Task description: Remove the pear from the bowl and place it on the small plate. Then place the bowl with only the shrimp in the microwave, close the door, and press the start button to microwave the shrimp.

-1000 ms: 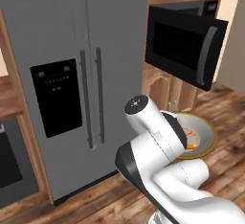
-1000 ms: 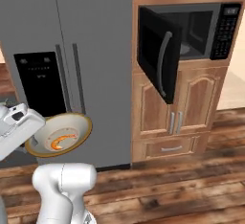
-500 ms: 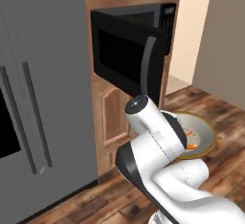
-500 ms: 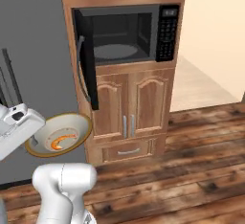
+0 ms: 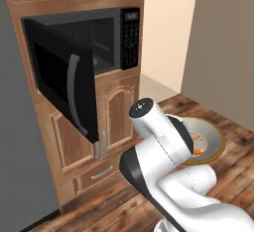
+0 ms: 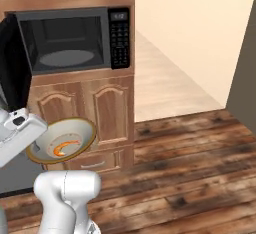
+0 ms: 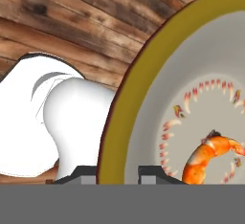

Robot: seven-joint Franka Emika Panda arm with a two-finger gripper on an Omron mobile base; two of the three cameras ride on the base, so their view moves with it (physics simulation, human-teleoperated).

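Step in hand: carrying the bowl (image 6: 62,140) to the microwave (image 6: 70,40); judging by the open door (image 5: 62,89) and the bowl held low in front of the cabinets, the carry is under way and the insertion is not yet done.
Tool: the tool (image 7: 115,173) pinches the bowl's tan-gold rim, one dark tip on each side of the rim in the hand view.
Bowl: held in the air at cabinet height, below the microwave opening and tilted, its inside facing partly outward in the right base view.
Shrimp: the shrimp (image 7: 210,161) lies inside the bowl near its middle; no pear is visible in it.
Microwave: cavity open, grey turntable (image 6: 67,58) bare, keypad (image 6: 120,38) to its right.
Door: swung out to the left, its bar handle (image 5: 72,92) facing the room.
How to do it well: level the bowl before lifting, since the tilt could let the shrimp slide out.
Approach: raise it above the cavity's lower edge, then go straight in, keeping well clear of the swung-out door.
Set-down: lower the bowl onto the centre of the turntable and only then release the rim.
Risk: a one-sided rim pinch may let the bowl swing, so move slowly.
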